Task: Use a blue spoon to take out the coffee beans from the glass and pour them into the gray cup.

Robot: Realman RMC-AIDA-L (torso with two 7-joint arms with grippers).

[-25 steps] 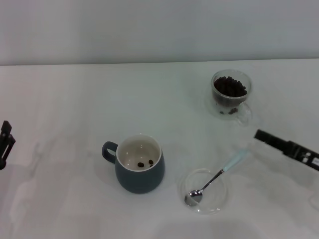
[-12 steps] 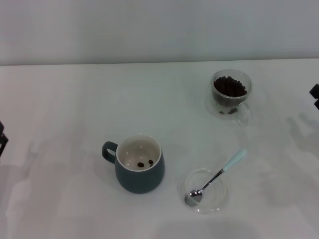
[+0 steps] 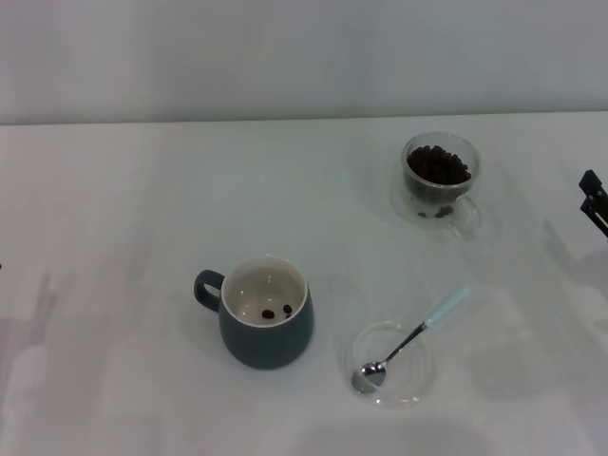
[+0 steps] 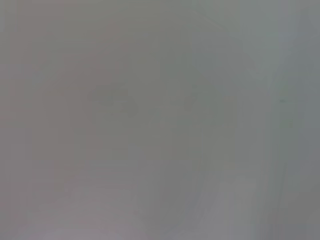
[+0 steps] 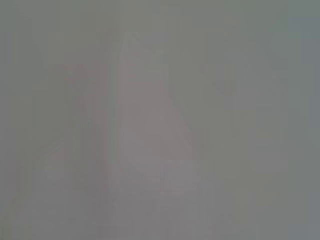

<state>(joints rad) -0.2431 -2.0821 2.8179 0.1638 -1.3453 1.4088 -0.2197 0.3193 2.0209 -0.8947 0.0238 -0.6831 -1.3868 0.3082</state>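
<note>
Resting: the blue spoon (image 3: 410, 336) lies untouched, metal bowl in a flat clear saucer (image 3: 418, 380), pale-blue handle propped over the saucer's rim.
Spoon axis: slanted, bowl end toward the robot, handle end pointing away and to the robot's right.
Right gripper: only a dark tip (image 3: 595, 201) shows at the right edge of the head view, well apart from the spoon; whether it is released or clenched I cannot tell.
Direction from that tip: the spoon lies nearer the robot and to its left, handle end closest.
Left gripper: out of sight.
Nearer arm: the right, by my judgement.
Glass (image 3: 441, 176): heaped with coffee beans (image 3: 437, 165), left of the right tip.
Gray cup (image 3: 266, 312): two beans inside, left of the saucer.
Wrist views: show nothing to tell.
</note>
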